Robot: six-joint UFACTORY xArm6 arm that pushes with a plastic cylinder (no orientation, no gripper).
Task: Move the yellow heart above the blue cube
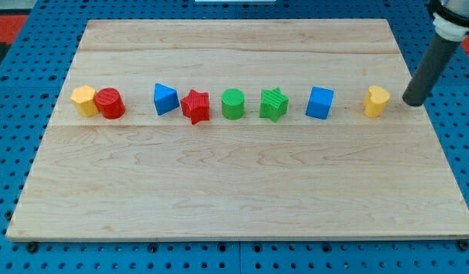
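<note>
- My tip (413, 101), a bare rod end with no fingers to spread or pinch, stood just at 3 o'clock of the yellow heart (376, 101), apart from it.
- The blue cube (320, 103) sat near the heart's 9 o'clock.
- The wooden board (242, 198) carried a row running towards 9 o'clock: green star (273, 104), green cylinder (233, 104), red star (195, 106), blue triangle (165, 99), then red cylinder (110, 103) touching a yellow block (84, 100).
</note>
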